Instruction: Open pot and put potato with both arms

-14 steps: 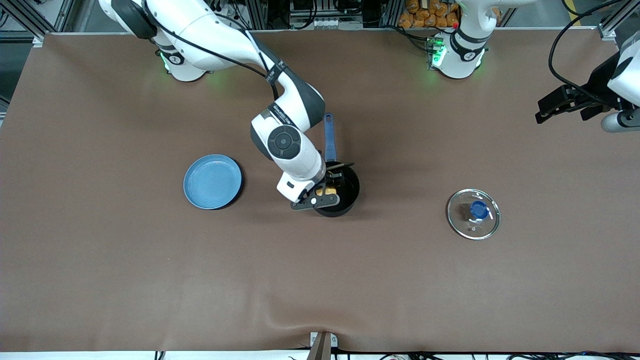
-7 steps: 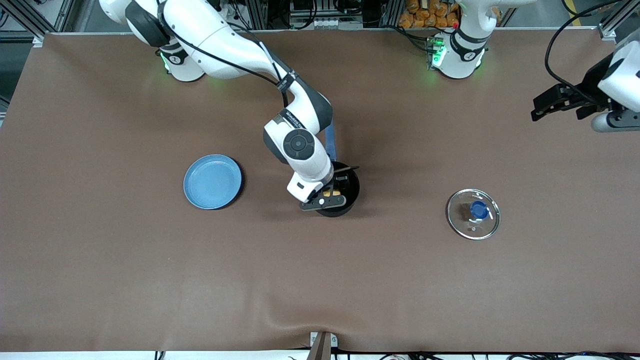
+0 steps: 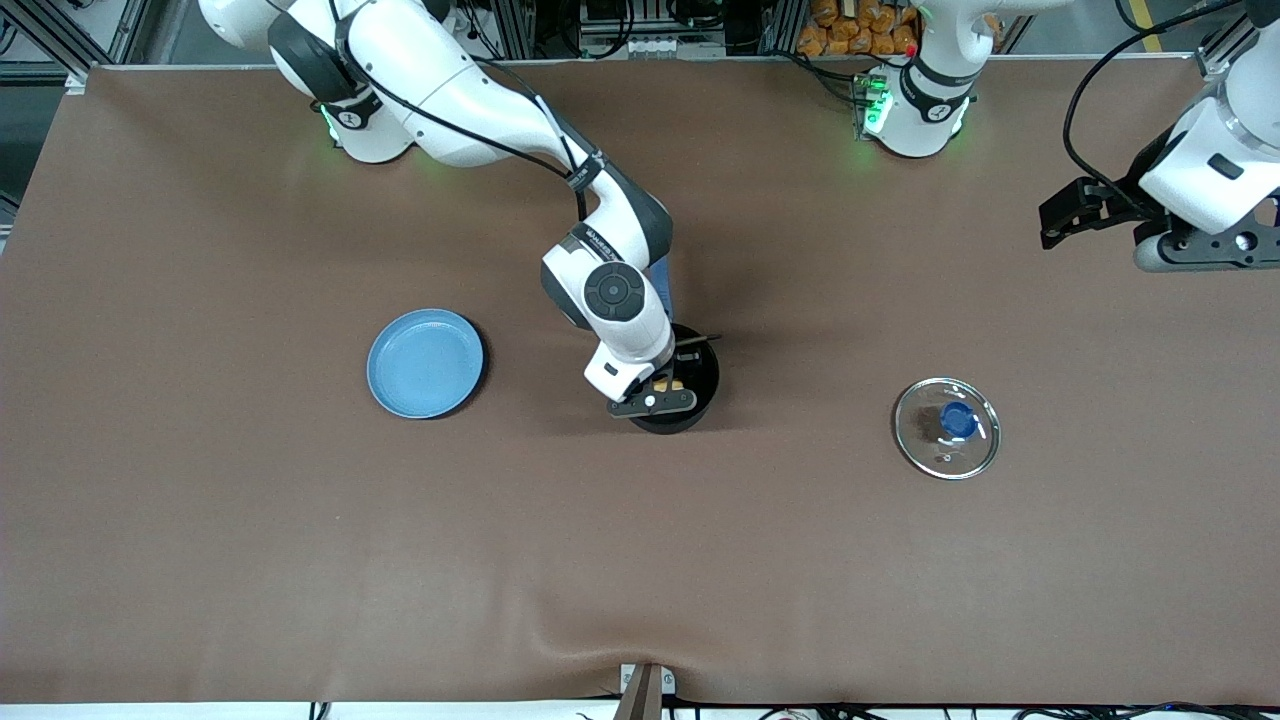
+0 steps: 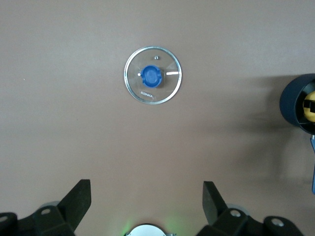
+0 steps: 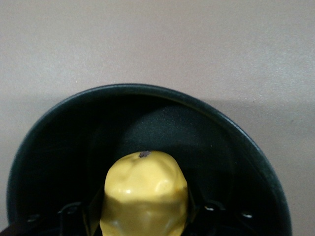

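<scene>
The black pot [image 3: 702, 400] stands uncovered mid-table, its blue handle [image 3: 662, 285] pointing toward the robots' bases. My right gripper [image 3: 668, 386] reaches down into the pot [image 5: 147, 91] and is opening around the yellow potato [image 5: 145, 189], which sits upright between the dark fingers [image 5: 74, 219] low inside the pot. A sliver of the potato [image 3: 673, 384] shows past the wrist. The glass lid [image 3: 947, 428] with its blue knob lies flat on the table toward the left arm's end. My left gripper [image 3: 1052, 222] hangs open and empty high over that end, looking down on the lid [image 4: 153, 75].
A flat blue plate [image 3: 425, 362] lies beside the pot toward the right arm's end. The left wrist view catches the pot [image 4: 295, 101] with the potato [image 4: 310, 105] at its edge. The brown table cover has a ripple at the near edge [image 3: 640, 640].
The right arm has shifted a little farther over the pot with the potato, wrist turning. The left arm has dipped and edged slightly closer to the lid.
</scene>
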### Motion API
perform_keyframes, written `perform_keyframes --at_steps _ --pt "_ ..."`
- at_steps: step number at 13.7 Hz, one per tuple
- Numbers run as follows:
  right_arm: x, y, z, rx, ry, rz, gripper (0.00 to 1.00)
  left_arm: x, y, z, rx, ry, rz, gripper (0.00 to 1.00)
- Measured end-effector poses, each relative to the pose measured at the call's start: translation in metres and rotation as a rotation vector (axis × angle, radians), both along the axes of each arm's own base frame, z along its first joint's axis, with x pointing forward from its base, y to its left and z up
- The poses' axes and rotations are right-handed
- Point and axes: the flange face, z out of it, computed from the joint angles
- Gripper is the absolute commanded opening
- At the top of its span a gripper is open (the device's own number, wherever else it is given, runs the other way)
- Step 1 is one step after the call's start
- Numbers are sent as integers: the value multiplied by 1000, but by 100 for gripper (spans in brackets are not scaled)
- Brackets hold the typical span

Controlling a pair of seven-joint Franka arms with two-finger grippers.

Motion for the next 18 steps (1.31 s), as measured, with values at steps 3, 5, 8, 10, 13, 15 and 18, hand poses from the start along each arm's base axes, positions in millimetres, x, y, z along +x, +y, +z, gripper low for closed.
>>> perform_keyframes --at_steps 3,5,8,10,13,15,18 --pt "6 4 13 18 -14 -33 100 -12 8 1 -18 -57 18 100" --pt "9 6 22 29 -23 -46 100 -22 10 8 -17 -71 21 100" --pt "14 8 40 10 1 -47 100 -26 10 17 -17 -87 22 100" --pt "22 4 69 -15 27 -46 100 -27 10 21 -17 -83 21 100" --pt "49 -30 116 -34 48 -86 100 -28 11 21 -16 -73 23 100" --pt "75 -71 139 -40 54 -110 100 -28 12 20 -15 -66 25 100" --pt "116 -158 171 -24 108 -122 100 -29 12 20 -14 -59 25 100"
